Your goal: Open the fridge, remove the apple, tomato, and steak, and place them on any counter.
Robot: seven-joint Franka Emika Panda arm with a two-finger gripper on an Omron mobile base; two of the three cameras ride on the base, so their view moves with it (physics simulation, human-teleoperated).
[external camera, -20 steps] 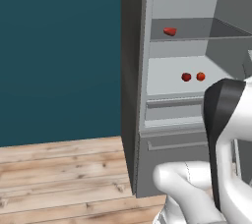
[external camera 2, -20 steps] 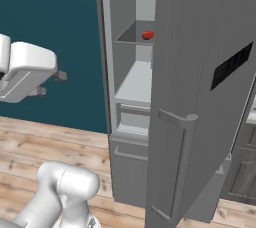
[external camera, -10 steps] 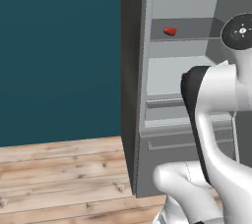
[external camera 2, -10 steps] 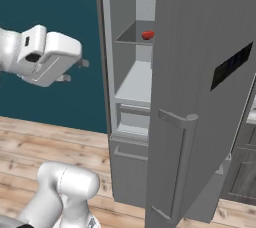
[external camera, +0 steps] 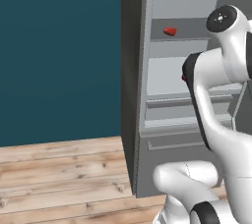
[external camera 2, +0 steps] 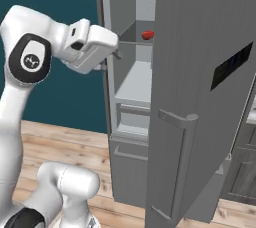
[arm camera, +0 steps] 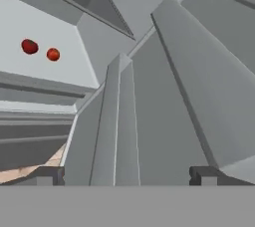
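Observation:
The grey fridge [external camera: 165,78] stands open, its door [external camera 2: 200,97] swung out to the right. The steak [external camera: 170,31], a flat red lump, lies on the upper shelf [external camera 2: 147,35]. Two small round red fruits [arm camera: 29,47] [arm camera: 53,54] rest side by side on the shelf below; I cannot tell which is the apple and which the tomato. One of them peeks out behind my arm [external camera: 183,77]. My gripper [external camera 2: 111,60] hangs open and empty at the left edge of the fridge opening, level with the upper shelf. Its fingertips [arm camera: 50,173] frame the door's edge.
My forearm crosses in front of the middle shelf in the left base view. A teal wall [external camera: 59,56] and wooden floor [external camera: 59,174] lie left of the fridge. Dark cabinet fronts [external camera 2: 242,172] stand behind the open door, with a pale strip [external camera 2: 251,114] above them.
The arm has swung up and across, carrying the open gripper from the far left to the fridge opening. The fridge and food have not moved.

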